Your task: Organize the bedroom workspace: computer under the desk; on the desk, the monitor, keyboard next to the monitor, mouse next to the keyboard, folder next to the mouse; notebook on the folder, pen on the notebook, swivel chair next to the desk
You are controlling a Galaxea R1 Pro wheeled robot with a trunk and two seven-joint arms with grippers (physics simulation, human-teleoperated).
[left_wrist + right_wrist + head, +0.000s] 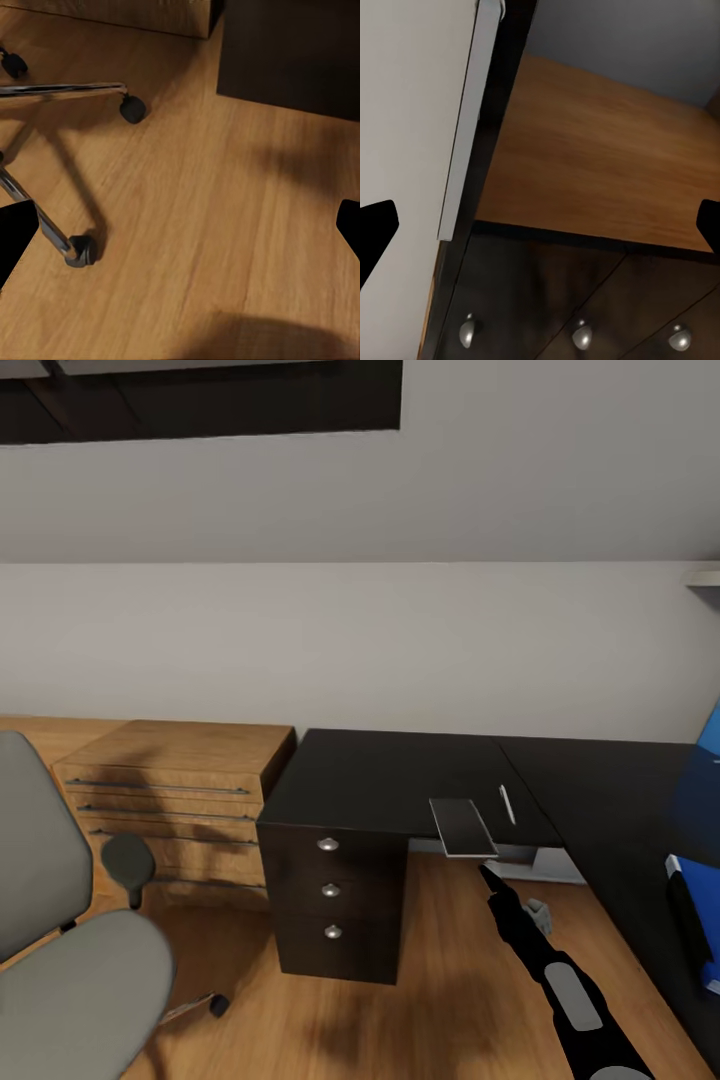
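The black-topped desk (390,780) stands ahead, with its dark drawer unit (332,905) below. A small grey notebook (462,826) lies at the desk's front edge and sticks out over it. The thin pale pen (507,805) lies on the top just right of it. My right gripper (487,872) is just below the notebook's overhanging end, and in the right wrist view (540,225) its fingers are spread open and hold nothing. A bright-blue folder (700,950) lies on the desk at the far right. The grey swivel chair (60,960) is at the left. My left gripper (180,232) hangs open above the floor by the chair's chrome base (52,225).
A light-wood dresser (170,780) stands against the wall between the chair and the drawer unit. A pale flat panel (412,135) is close beside the right gripper. The three drawer knobs (581,334) show under it. Wood floor (440,980) lies in front of the desk.
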